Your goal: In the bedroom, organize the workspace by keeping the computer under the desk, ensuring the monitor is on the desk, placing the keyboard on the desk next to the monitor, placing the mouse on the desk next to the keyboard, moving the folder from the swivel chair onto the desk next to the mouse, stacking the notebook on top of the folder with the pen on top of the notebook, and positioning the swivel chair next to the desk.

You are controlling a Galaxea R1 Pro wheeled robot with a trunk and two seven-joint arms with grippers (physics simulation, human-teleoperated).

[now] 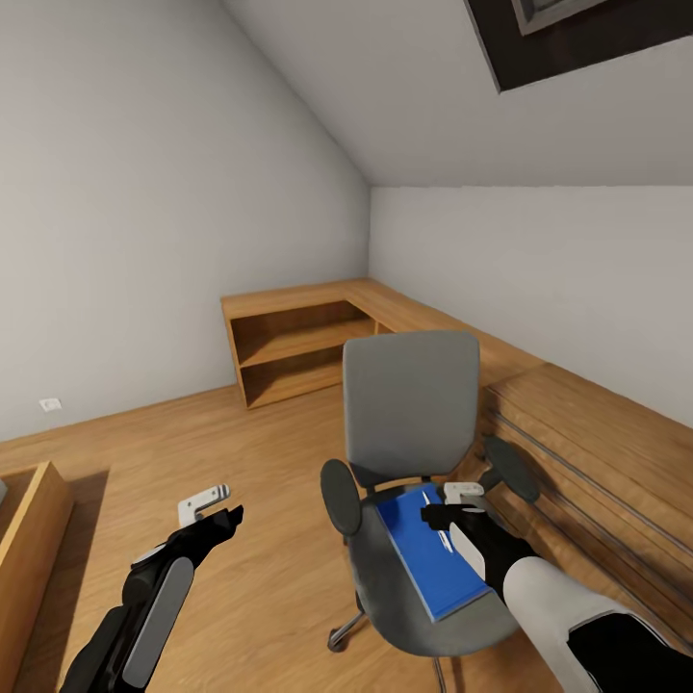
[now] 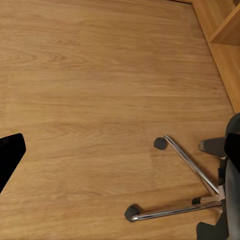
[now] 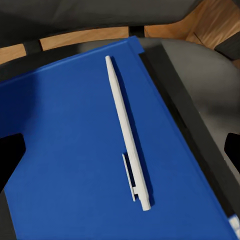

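The grey swivel chair [image 1: 412, 404] stands on the wooden floor at centre right. On its seat lies the blue folder [image 1: 428, 563], and the whitish pen [image 3: 127, 135] rests lengthwise on the folder [image 3: 65, 165]. My right gripper [image 1: 450, 503] hovers open just above the pen, with its dark fingertips [image 3: 10, 157] far apart on either side. My left gripper [image 1: 214, 510] hangs open over bare floor to the left of the chair, near the chrome base [image 2: 190, 170]. The desk, computer, monitor, keyboard, mouse and notebook are out of view.
A low open wooden shelf unit [image 1: 289, 351] fills the far corner. A long wooden dresser [image 1: 597, 452] runs along the right wall, close behind the chair. Another wooden piece [image 1: 29, 520] stands at the left edge. Floor lies open between them.
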